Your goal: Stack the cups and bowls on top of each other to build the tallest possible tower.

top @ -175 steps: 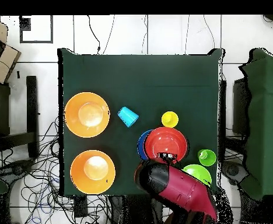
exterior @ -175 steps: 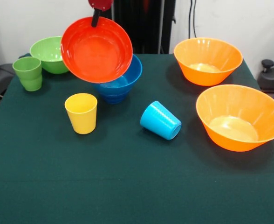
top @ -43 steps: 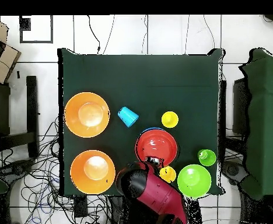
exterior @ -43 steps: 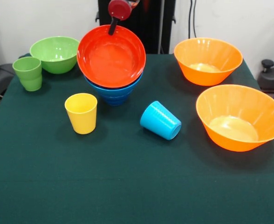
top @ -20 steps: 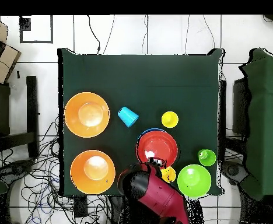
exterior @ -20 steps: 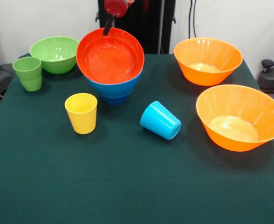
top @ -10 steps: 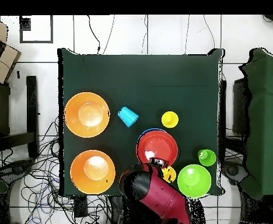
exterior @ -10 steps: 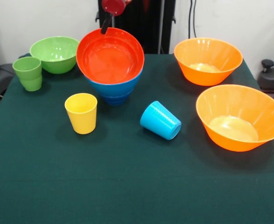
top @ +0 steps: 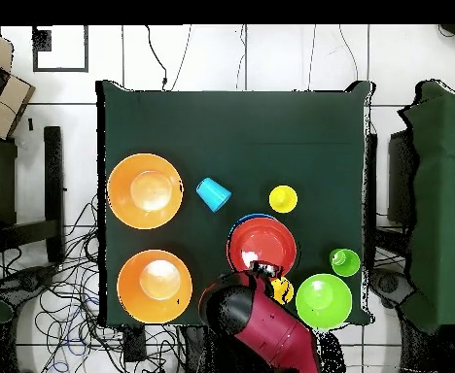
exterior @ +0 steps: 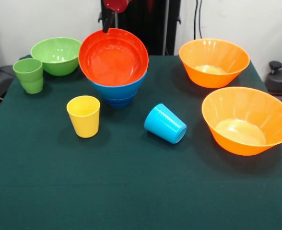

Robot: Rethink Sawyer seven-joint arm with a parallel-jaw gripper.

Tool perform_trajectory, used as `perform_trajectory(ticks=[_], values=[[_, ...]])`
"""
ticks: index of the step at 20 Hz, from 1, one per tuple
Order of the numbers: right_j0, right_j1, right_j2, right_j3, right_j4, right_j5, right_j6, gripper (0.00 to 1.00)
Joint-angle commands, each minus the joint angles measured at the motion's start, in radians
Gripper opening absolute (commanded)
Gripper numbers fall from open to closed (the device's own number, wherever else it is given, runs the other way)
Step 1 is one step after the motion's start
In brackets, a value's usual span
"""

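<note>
The tower [exterior: 117, 88] stands at the table's far middle: stacked blue bowls with the wide red-orange bowl [exterior: 113, 57] resting on top, tipped toward the camera. My gripper [exterior: 107, 21] hangs at that bowl's far rim, at or just above it. In the overhead view the gripper [top: 262, 267] sits at the edge of the red-orange bowl [top: 262, 245]. A yellow cup [exterior: 84, 116] stands upright in front of the tower. A light blue cup [exterior: 165, 123] lies on its side. A green cup [exterior: 29, 75] and a green bowl [exterior: 56, 55] sit at the far left.
Two large orange bowls [exterior: 214, 62] [exterior: 246, 120] take up the right side. In the overhead view a second yellow cup [top: 282, 289] shows beside the arm [top: 265, 330], between the tower and the green bowl [top: 323, 300].
The red-orange bowl swung over from the left and came to rest on the blue bowls. In the last second the gripper moved slightly at its far rim while the bowl stayed put.
</note>
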Motion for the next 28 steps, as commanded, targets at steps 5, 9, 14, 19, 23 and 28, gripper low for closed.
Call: perform_trajectory(ticks=[5,9,14,19,23,28], values=[[-0.023,-0.006,0.043,-0.097,-0.016,0.173,0.026,1.0],[-0.061,-0.003,0.059,-0.112,-0.038,0.157,-0.011,1.0],[-0.121,-0.001,0.089,-0.119,-0.069,0.119,-0.058,1.0],[-0.162,0.002,0.103,-0.148,-0.107,0.125,-0.095,1.0],[-0.185,-0.011,0.11,-0.17,-0.141,0.139,-0.115,1.0],[-0.223,-0.021,0.133,-0.178,-0.169,0.15,-0.123,1.0]])
